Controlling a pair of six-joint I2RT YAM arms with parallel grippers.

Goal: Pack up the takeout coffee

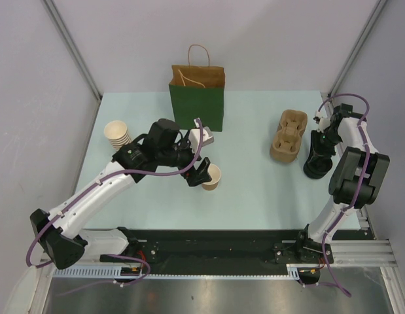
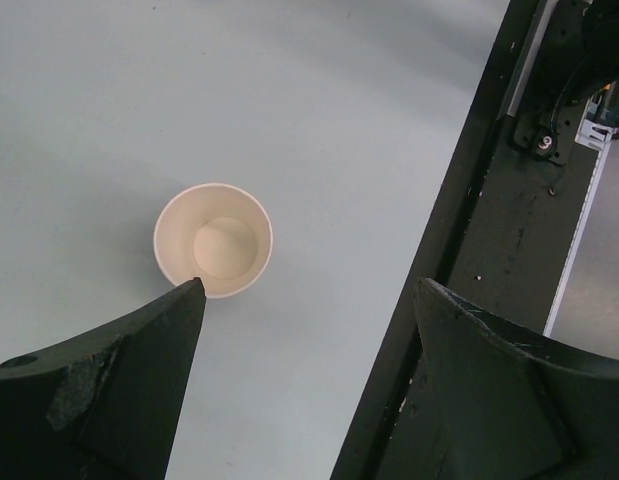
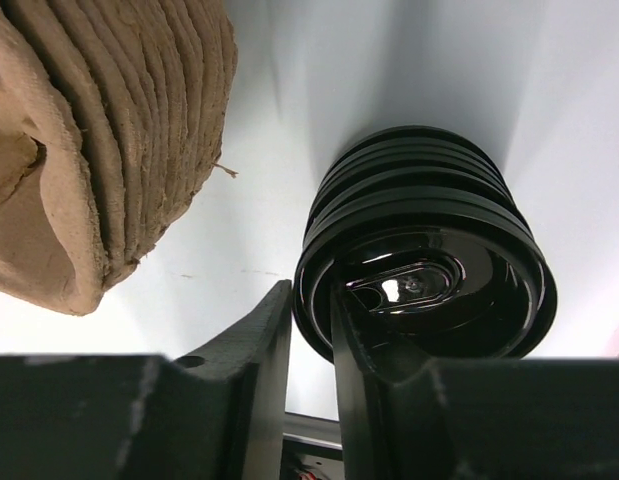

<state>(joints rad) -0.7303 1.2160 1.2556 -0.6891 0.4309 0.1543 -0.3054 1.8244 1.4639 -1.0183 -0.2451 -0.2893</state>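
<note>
The right gripper (image 3: 311, 295) stands narrow, straddling the top rim of the black lid stack (image 3: 429, 230), right of the green bag (image 1: 196, 104); a firm grip cannot be confirmed. The left gripper (image 2: 309, 290) hangs wide over the lidless paper cup (image 2: 213, 240) in front of the bag. Risk: nested lids lift together.

A paper bag (image 1: 197, 98) stands at the back of the counter (image 1: 254, 196), near its middle. To its left we see a stack of paper cups (image 1: 116, 134). In front of the bag a single paper cup (image 1: 211, 176) stands upright, with the left hand (image 2: 309, 290) just beside it. On the right sit stacked cup carriers (image 1: 289, 135). A stack of lids (image 3: 429, 200) sits just beside them, under the right hand (image 3: 311, 292).
</note>
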